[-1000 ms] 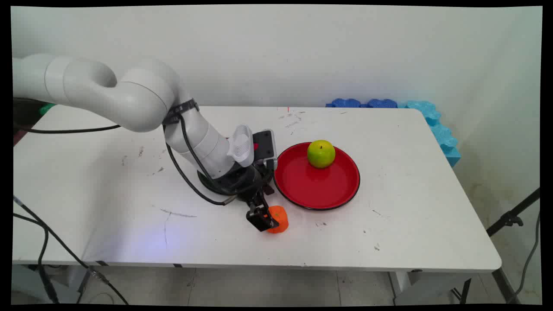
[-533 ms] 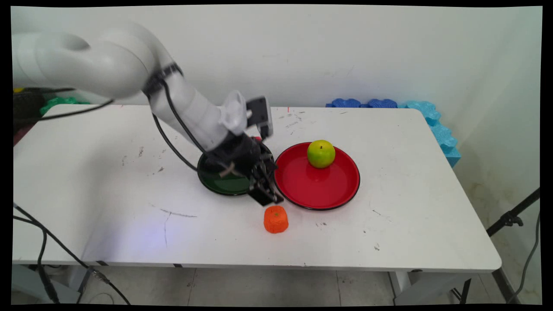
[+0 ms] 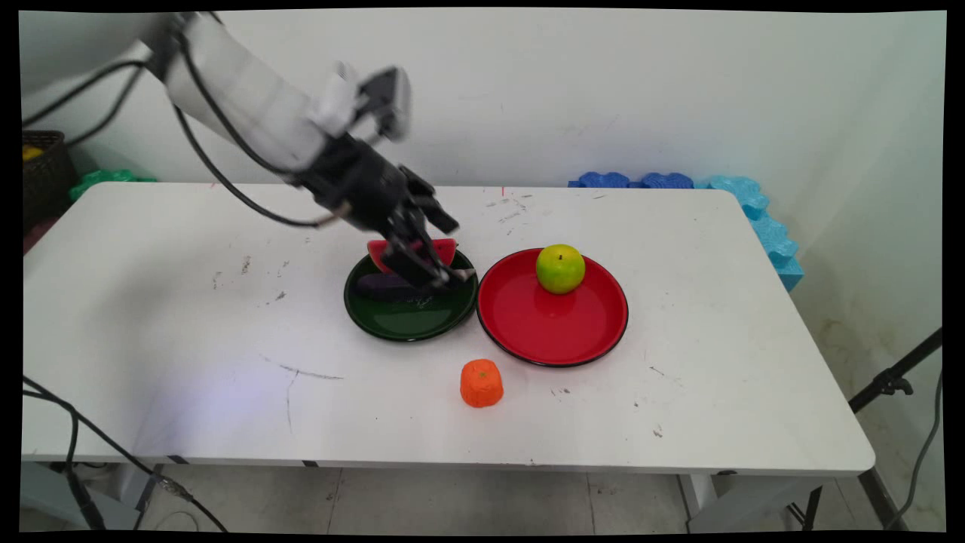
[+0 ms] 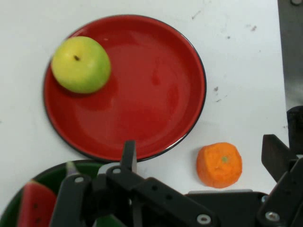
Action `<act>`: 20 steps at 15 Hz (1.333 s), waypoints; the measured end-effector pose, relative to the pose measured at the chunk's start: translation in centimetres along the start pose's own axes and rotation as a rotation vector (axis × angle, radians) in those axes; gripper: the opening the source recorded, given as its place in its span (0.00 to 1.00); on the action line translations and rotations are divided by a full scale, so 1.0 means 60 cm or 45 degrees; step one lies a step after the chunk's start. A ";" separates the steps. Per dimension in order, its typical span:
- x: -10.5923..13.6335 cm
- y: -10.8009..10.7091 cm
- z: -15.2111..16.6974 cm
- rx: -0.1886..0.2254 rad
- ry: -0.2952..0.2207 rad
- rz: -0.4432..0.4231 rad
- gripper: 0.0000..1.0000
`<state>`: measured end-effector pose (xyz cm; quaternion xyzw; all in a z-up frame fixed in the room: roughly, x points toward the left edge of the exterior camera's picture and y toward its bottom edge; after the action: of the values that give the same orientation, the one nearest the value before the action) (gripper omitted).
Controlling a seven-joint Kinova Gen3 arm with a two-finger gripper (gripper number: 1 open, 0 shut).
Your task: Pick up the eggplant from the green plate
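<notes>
Gripper [image 3: 430,260] above green plate [image 3: 392,320], fingers [image 4: 277,158] spread open, empty. Orange piece [image 3: 482,382] on surface [image 3: 188,332], at gripper's 5 o'clock in main view, well apart.

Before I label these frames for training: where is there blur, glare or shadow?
Main view: the arm's wrist and gripper are motion-smeared; the apple, red plate and orange piece are sharp. Hand view: the apple throws a soft shadow on the plate; the linkage at the bottom is out of focus.
</notes>
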<state>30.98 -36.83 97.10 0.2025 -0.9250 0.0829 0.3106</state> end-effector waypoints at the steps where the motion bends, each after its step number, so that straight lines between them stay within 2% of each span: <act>1: -0.004 -0.008 -0.015 -0.001 0.014 0.002 1.00; 6: -0.040 -0.052 -0.096 0.008 0.074 -0.003 1.00; 10: -0.085 -0.092 -0.116 0.047 0.042 -0.017 1.00; 15: -0.124 -0.120 -0.088 0.084 -0.040 -0.031 1.00; 20: -0.155 -0.128 -0.007 0.078 -0.180 0.021 1.00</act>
<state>41.22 -40.68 91.97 0.2097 -0.9433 0.0991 0.2376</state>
